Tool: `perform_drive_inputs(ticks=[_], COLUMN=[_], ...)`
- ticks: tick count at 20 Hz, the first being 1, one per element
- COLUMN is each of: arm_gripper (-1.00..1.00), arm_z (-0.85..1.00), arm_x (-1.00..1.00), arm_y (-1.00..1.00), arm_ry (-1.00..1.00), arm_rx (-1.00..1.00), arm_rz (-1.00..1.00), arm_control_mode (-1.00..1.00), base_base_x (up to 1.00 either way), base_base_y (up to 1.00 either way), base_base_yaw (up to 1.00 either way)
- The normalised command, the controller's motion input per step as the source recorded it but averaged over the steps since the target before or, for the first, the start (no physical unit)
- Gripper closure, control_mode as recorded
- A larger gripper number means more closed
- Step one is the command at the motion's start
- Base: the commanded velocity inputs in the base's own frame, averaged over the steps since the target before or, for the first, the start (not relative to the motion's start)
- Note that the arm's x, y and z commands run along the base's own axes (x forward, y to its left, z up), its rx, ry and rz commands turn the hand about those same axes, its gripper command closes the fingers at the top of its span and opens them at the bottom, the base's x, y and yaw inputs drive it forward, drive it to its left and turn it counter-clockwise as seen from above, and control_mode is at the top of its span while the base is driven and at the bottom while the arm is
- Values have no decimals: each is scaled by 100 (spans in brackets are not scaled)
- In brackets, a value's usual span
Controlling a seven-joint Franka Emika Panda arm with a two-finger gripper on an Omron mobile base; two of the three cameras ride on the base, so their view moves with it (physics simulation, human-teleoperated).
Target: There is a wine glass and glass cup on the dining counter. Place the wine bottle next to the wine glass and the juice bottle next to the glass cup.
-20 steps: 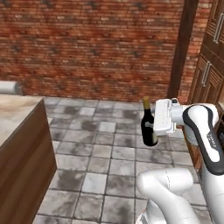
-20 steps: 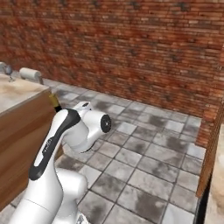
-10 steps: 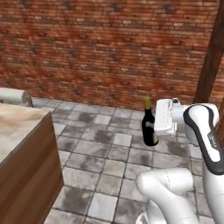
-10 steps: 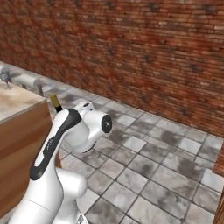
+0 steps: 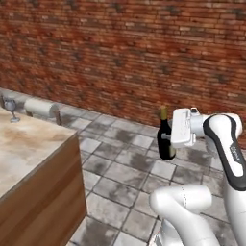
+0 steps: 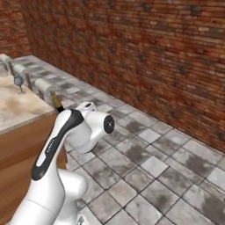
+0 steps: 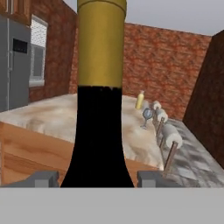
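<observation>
While the table (image 5: 33, 153) sits low at the left, the hand (image 5: 169, 137) is clamped on the wine bottle (image 5: 166, 137), holding it upright in the air over the tiled floor (image 5: 120, 168), well apart from the table. Out on the tabletop stands the wine glass (image 5: 10, 109), with the juice bottle (image 7: 140, 100) just beyond it in the hand view.

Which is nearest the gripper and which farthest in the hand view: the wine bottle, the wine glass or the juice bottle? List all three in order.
1. The wine bottle: held upright between the fingers of the gripper.
2. The wine glass: out on the dining counter, right of the bottle.
3. The juice bottle: just beyond the wine glass, at the counter's far end.
</observation>
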Motion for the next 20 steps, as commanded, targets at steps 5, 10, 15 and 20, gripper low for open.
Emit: perform_drive_inputs(ticks=[5,10,15,20], arm_gripper=[100,100,100,100], arm_z=[0,0,0,0], arm_x=[0,0,0,0], arm_y=[0,0,0,0], arm_ry=[0,0,0,0], arm_rx=[0,0,0,0], arm_rz=[0,0,0,0], arm_control_mode=[100,100,100,100], base_base_x=[74,65,55,47], base_base_y=[0,0,0,0], base_base_yaw=[50,58,63,65])
